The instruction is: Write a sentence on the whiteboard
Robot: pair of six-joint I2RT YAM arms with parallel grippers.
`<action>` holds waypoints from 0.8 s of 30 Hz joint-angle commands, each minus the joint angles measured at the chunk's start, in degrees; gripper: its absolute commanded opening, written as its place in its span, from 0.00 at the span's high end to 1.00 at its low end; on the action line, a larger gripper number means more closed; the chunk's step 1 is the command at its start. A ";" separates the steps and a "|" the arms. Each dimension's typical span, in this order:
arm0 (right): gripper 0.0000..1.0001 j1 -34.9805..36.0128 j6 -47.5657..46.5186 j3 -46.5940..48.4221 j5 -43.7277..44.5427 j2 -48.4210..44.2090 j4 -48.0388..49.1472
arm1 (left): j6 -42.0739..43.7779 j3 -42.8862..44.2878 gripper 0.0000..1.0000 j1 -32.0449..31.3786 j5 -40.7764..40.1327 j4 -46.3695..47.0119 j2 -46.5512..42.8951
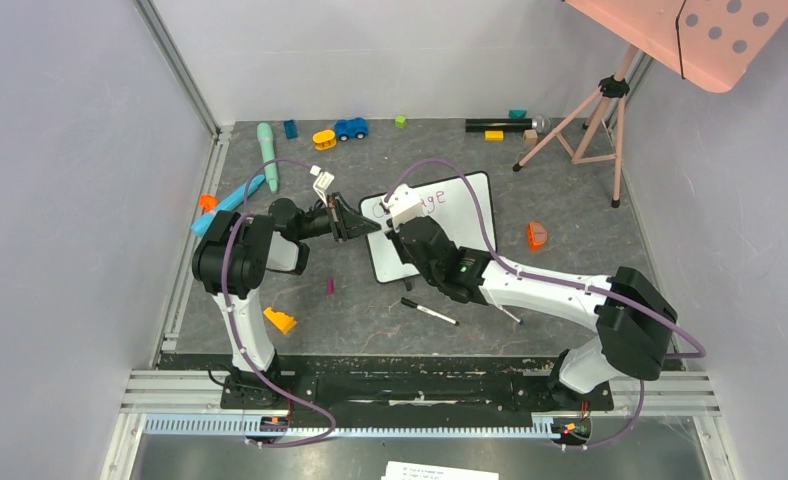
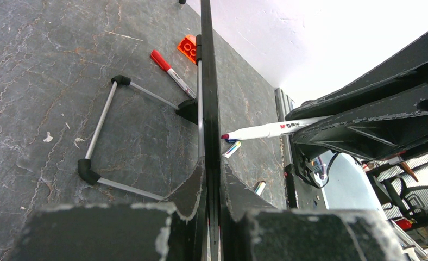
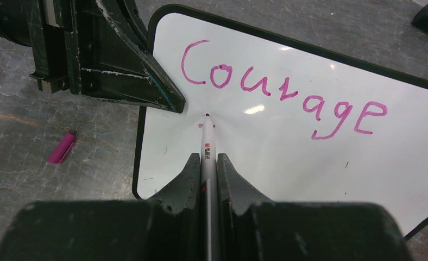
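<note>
The whiteboard (image 1: 460, 215) lies at mid-table, propped on its wire foot (image 2: 100, 130). One pink-purple word, "Courage" (image 3: 282, 92), runs across its top; no other words of the sentence show. My left gripper (image 1: 355, 222) is shut on the board's left edge, which is seen edge-on between its fingers (image 2: 207, 81). My right gripper (image 3: 206, 159) is shut on a white marker (image 3: 208, 149). The marker's pink tip touches the board below the "C", close to the left gripper's fingers (image 3: 146, 81). The marker also shows in the left wrist view (image 2: 271, 129).
A black marker (image 1: 428, 312), a pink cap (image 3: 61, 148) and an orange brick (image 1: 280, 320) lie near the board's front. An orange piece (image 1: 537, 236) lies to its right. A pink tripod (image 1: 595, 110) stands at the back right. Small toys, including a blue car (image 1: 351, 128), line the back.
</note>
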 commanded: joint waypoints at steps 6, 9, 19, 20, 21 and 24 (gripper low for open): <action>1.00 -0.46 -0.21 2.60 -0.22 0.95 1.90 | 0.81 0.20 0.98 -0.19 0.73 4.87 -1.70; 1.00 -0.64 -0.29 2.60 -0.16 1.08 1.96 | 0.81 0.16 0.98 -0.15 0.76 4.87 -1.61; 1.00 -1.09 0.20 1.60 -0.21 1.86 1.90 | 0.81 0.17 0.98 -0.18 0.79 4.92 -1.62; 1.00 -1.11 0.36 1.41 -0.23 1.84 1.90 | 0.81 0.18 0.98 -0.15 0.80 4.87 -1.68; 1.00 -1.15 0.43 1.20 -0.30 1.80 1.90 | 0.81 0.18 0.98 -0.15 0.79 4.87 -1.66; 1.00 -1.15 0.76 0.45 -0.46 1.56 1.90 | 0.81 0.19 0.98 -0.15 0.82 4.87 -1.77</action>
